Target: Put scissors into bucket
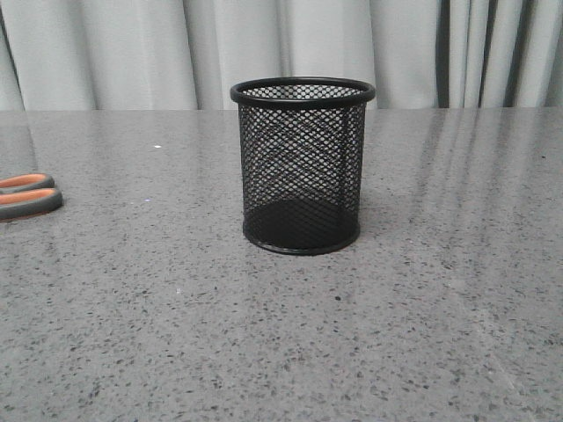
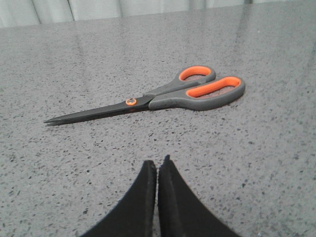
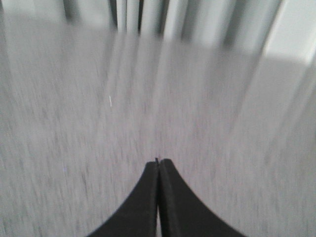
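Observation:
The bucket (image 1: 302, 165), a small black wire-mesh cup, stands upright and empty in the middle of the table in the front view. The scissors lie flat on the table; only their grey and orange handle loops (image 1: 29, 195) show at the left edge of the front view. In the left wrist view the whole scissors (image 2: 153, 98) lie closed, ahead of my left gripper (image 2: 157, 164), which is shut and empty and apart from them. My right gripper (image 3: 159, 162) is shut and empty over bare table; its view is blurred. Neither gripper shows in the front view.
The grey speckled table (image 1: 422, 299) spreads around the bucket. Grey curtains (image 1: 132, 53) hang behind the table's far edge.

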`<state>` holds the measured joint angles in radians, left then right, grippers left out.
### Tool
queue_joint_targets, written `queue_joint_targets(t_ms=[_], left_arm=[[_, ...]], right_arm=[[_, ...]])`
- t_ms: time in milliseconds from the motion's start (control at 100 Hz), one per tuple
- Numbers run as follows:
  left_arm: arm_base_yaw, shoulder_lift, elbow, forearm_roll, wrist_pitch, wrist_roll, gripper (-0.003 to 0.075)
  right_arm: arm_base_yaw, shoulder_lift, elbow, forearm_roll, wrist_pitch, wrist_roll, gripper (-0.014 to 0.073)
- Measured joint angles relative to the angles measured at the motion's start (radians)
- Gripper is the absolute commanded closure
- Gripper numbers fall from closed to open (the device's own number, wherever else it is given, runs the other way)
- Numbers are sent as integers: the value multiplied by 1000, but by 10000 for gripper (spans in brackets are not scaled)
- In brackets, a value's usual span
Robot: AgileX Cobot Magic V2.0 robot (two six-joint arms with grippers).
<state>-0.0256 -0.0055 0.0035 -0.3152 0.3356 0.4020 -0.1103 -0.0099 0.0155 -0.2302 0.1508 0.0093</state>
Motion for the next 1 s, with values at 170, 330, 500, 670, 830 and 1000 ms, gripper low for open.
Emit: queue_joint_targets(t_ms=[170,330,500,670,830,1000], left_arm=[[0,0,0,-343,-113,0,740],[0,0,0,-753,-244,-2,740],[0,0,0,-916,-271,-1,697],[0,0,-47,-855,-140,70,393],[0,81,-203,-698,-50,114,337],[0,278,-393,-514,138,187,382]], right_arm=[[0,0,0,-6,-264,0,645],[0,0,0,71,-395,106,645],[-1,0,-2,245,-304,188,645],[-3,0,-120,279,-90,197,643],[21,99,-292,284,116,197,554],[89,274,-437,284,310,151,251]])
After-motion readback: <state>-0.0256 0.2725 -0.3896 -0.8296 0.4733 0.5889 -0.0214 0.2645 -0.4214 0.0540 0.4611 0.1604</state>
